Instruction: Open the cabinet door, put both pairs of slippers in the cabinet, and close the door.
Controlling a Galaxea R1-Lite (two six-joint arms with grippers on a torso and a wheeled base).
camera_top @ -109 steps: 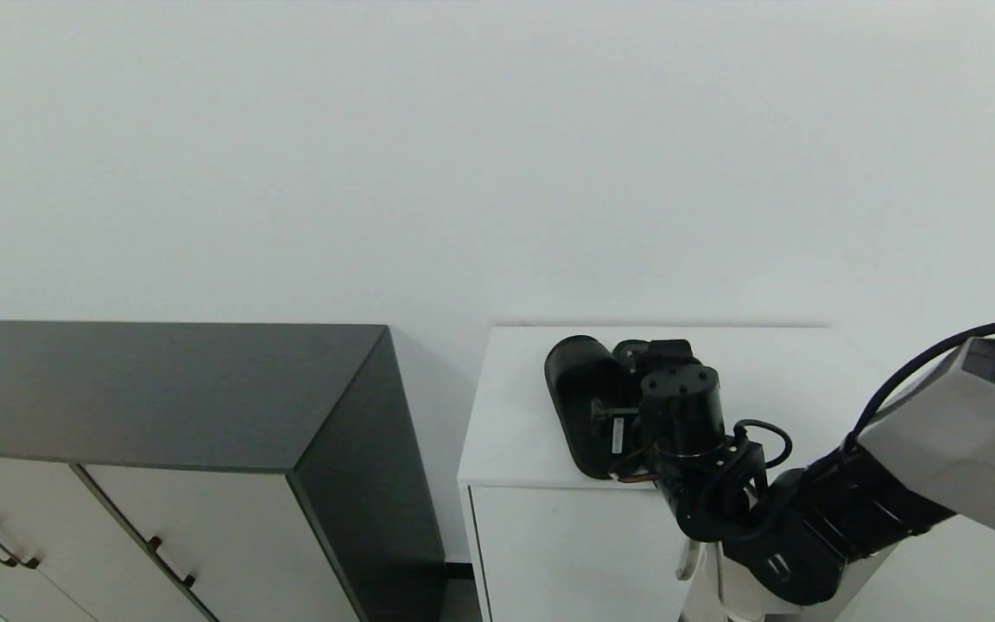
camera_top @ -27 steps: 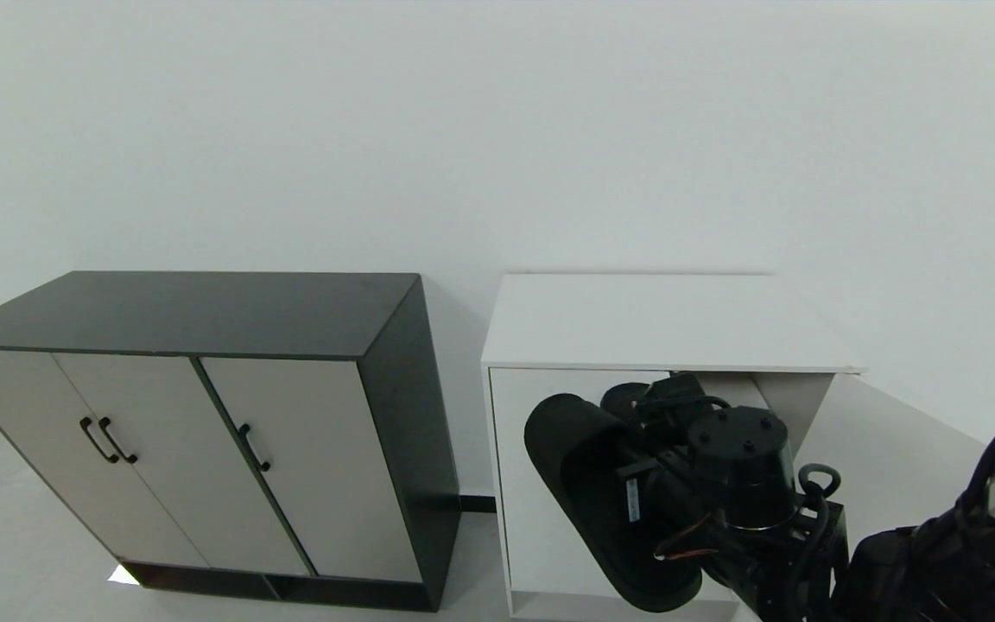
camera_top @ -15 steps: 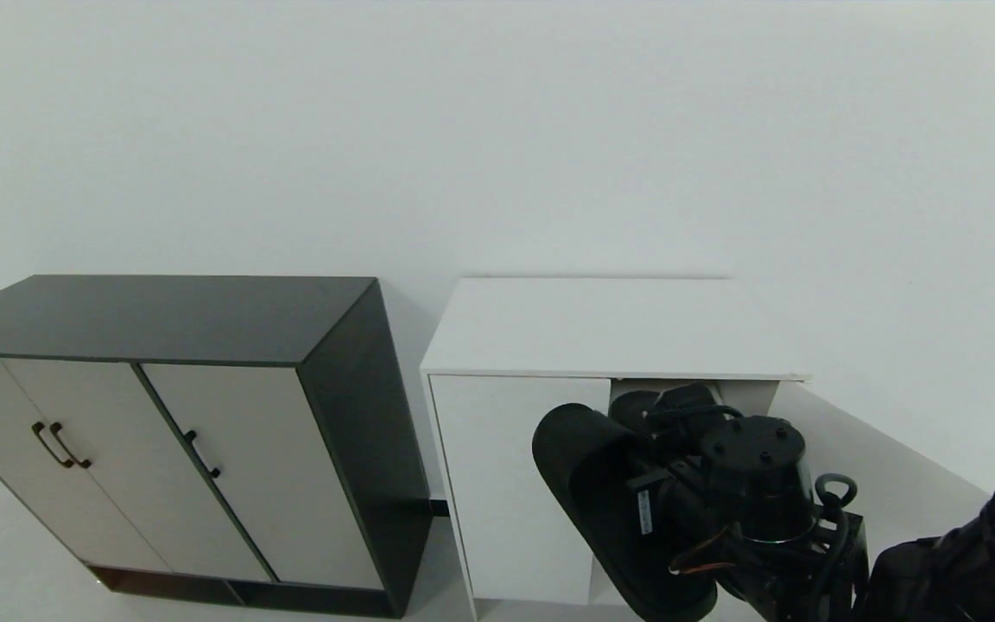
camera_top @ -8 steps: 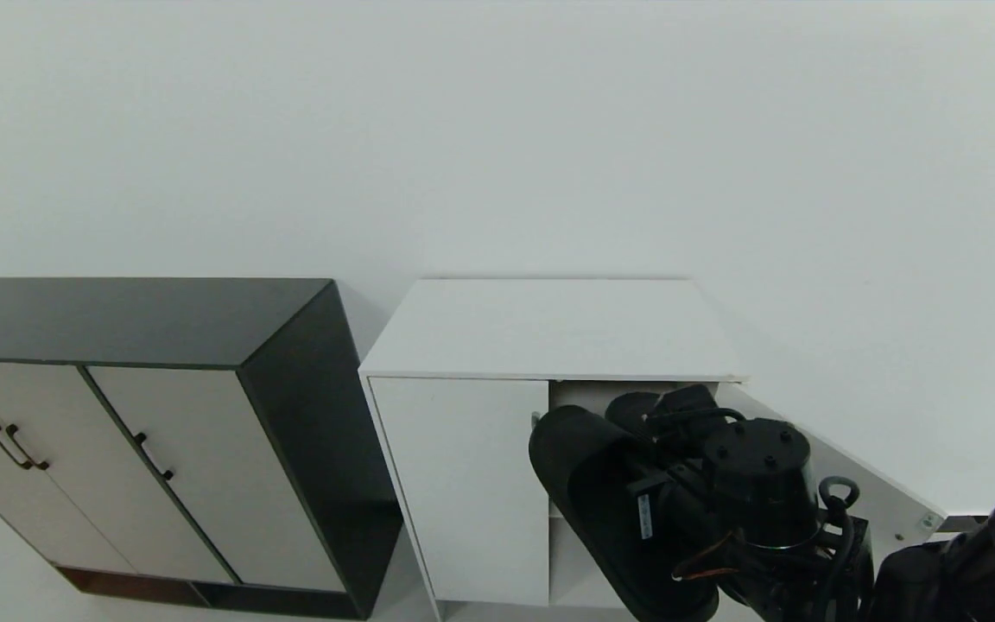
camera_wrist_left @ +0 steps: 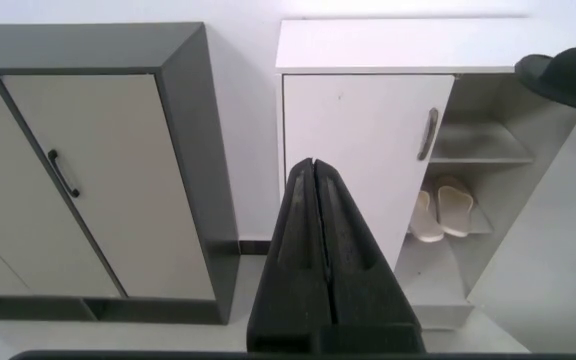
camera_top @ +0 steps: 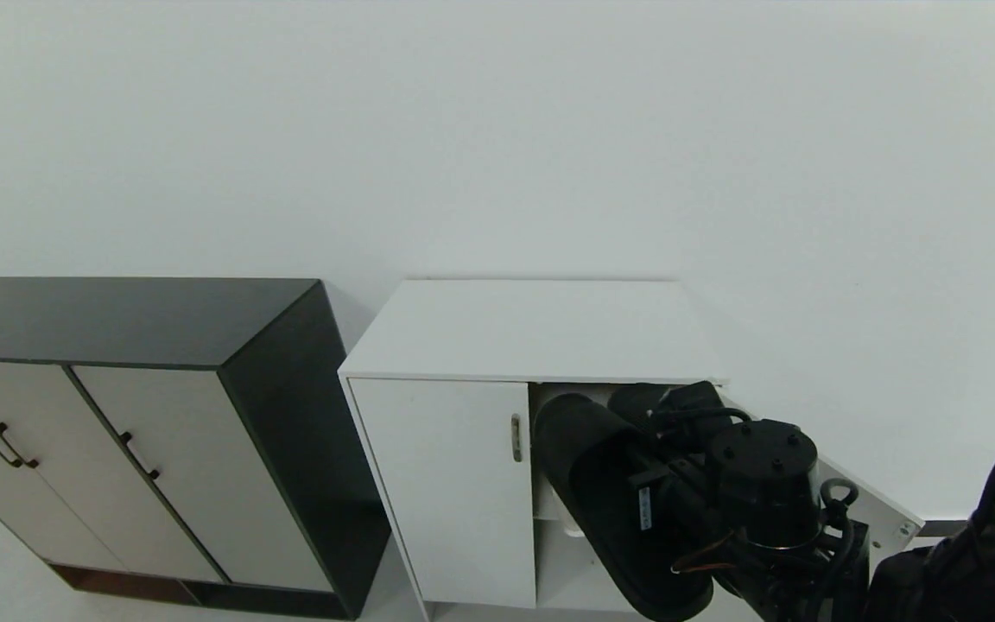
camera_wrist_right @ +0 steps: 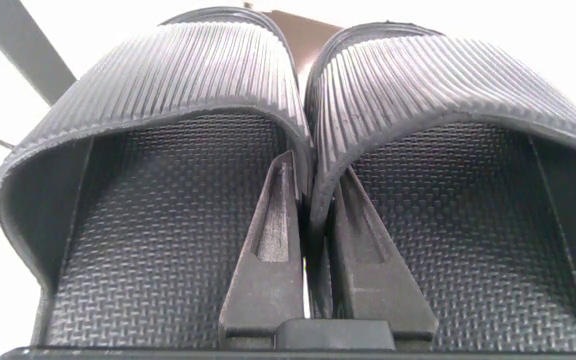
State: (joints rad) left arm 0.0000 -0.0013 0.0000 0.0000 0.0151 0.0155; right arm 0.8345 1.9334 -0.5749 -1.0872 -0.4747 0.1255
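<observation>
A pair of black slippers hangs side by side in front of the white cabinet's open right compartment. My right gripper is shut on the slippers' adjoining inner strap edges. The right door is swung out to the right, and the left door with its small handle is closed. A pair of white slippers lies on a lower shelf inside the open compartment. My left gripper is shut and empty, held back from the cabinet front and facing the closed left door.
A dark cabinet with pale closed doors and black handles stands right beside the white cabinet on the left. An upper shelf in the open compartment is bare. A plain wall runs behind both cabinets.
The head camera has moved, so both cabinets slide left in the picture and the open compartment shows more. The black slippers, earlier at the cabinet's top, are now lower, before the opening.
</observation>
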